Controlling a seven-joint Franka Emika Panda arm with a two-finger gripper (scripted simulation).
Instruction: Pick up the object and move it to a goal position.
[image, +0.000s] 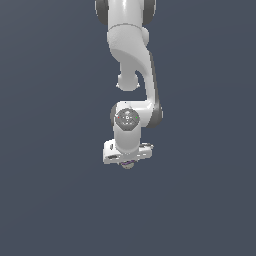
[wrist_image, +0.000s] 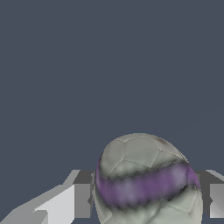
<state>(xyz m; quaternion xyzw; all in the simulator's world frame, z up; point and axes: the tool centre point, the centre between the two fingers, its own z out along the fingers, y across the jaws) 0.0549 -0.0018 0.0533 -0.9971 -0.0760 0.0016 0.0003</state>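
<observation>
The object (wrist_image: 146, 181) is an off-white ball with a purple band, filling the space between my gripper's fingers (wrist_image: 81, 199) in the wrist view. One finger presses each side of it. In the exterior view only a sliver of the ball (image: 128, 164) peeks out under the white hand, where my gripper (image: 128, 163) points straight down. The fingers themselves are hidden behind the hand there. No goal marker shows in either view.
The white arm (image: 131, 60) comes down from the top of the exterior view. A plain dark grey-blue surface (image: 50, 200) lies all around with nothing else visible on it.
</observation>
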